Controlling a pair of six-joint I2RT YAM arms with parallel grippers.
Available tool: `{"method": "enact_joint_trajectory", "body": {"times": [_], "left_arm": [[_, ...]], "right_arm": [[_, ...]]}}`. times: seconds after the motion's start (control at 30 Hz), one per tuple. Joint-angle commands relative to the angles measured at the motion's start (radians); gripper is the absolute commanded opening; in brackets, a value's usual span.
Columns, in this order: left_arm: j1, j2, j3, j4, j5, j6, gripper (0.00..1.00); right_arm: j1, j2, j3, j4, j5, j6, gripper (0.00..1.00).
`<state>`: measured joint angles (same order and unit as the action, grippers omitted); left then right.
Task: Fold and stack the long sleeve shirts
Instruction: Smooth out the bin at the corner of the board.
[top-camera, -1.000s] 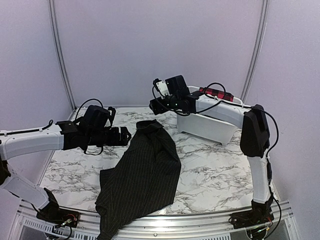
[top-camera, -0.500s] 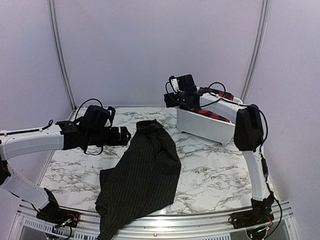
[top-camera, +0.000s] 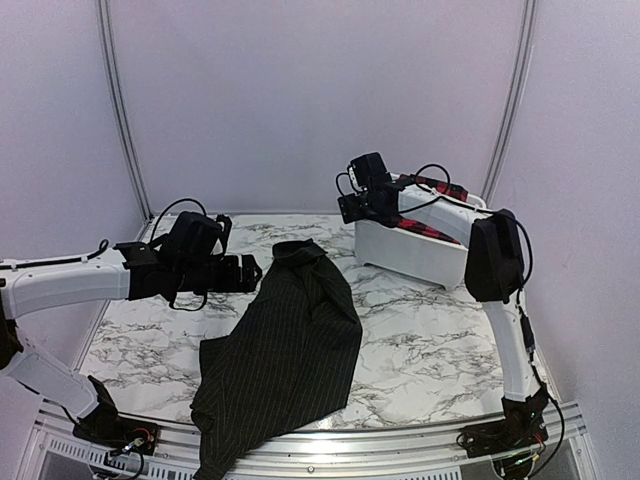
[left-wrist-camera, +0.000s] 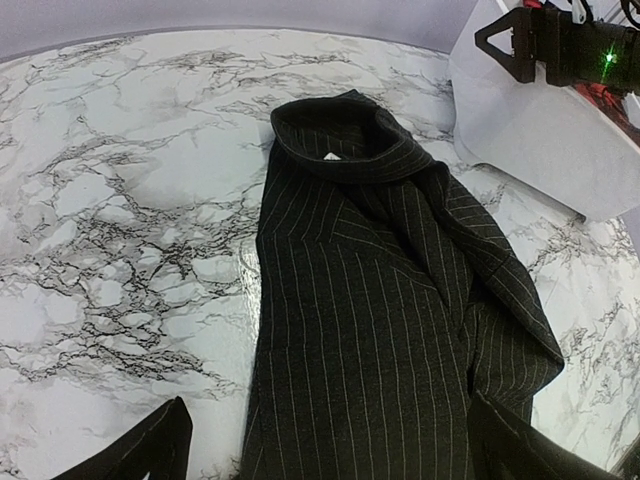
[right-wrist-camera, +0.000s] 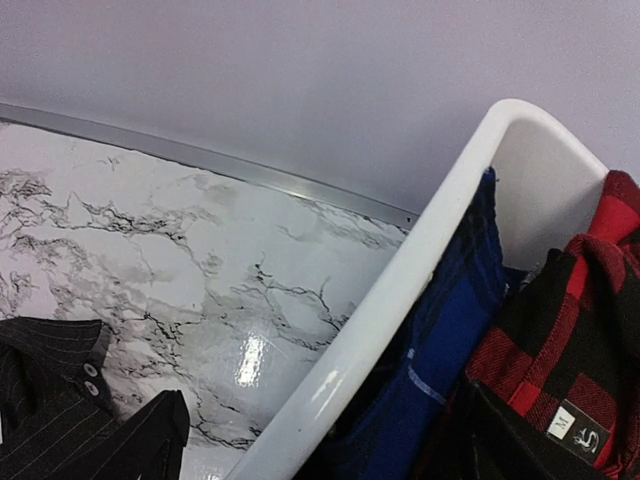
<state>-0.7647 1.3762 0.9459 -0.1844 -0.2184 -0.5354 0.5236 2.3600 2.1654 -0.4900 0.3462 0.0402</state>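
A black pinstriped shirt (top-camera: 285, 345) is lying loosely folded lengthwise across the centre of the top view, collar pointing up-frame, lower end reaching toward the lower left. A red-and-black plaid shirt (top-camera: 425, 228) is sitting crumpled inside a white bin (top-camera: 410, 258) at upper right.

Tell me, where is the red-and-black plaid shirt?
In the right wrist view, the red-and-black plaid shirt lies inside the white plastic bin at the marble table's far right, beside a blue garment.
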Motion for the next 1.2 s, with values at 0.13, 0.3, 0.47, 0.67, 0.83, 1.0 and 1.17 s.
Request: {"method": "enact_joint_trajectory", "body": {"times": [0.13,0.3,0.47,0.67,0.83,1.0,1.17], "left_arm": [[0.008,0.006,0.011,0.011,-0.008,0.003,0.99],[0.008,0.018,0.010,0.011,-0.003,0.003,0.99],[0.007,0.052,0.018,0.010,0.004,-0.001,0.99],[0.008,0.066,-0.019,-0.011,0.050,-0.021,0.96],[0.005,0.009,-0.094,-0.073,0.082,-0.066,0.85],[-0.017,-0.099,-0.220,-0.097,0.176,-0.144,0.74],[-0.101,-0.146,-0.299,-0.149,0.184,-0.212,0.69]], "right_arm": [[-0.079,-0.062,-0.174,-0.097,0.237,-0.026,0.88],[-0.137,-0.177,-0.344,-0.010,0.204,-0.039,0.88],[-0.146,-0.254,-0.379,0.009,0.111,-0.039,0.88],[-0.039,-0.332,-0.329,0.006,0.087,-0.095,0.89],[0.058,-0.401,-0.363,0.016,0.109,-0.103,0.89],[0.150,-0.487,-0.481,0.037,0.072,-0.051,0.88],[0.234,-0.578,-0.645,0.085,-0.006,0.033,0.88]]}}
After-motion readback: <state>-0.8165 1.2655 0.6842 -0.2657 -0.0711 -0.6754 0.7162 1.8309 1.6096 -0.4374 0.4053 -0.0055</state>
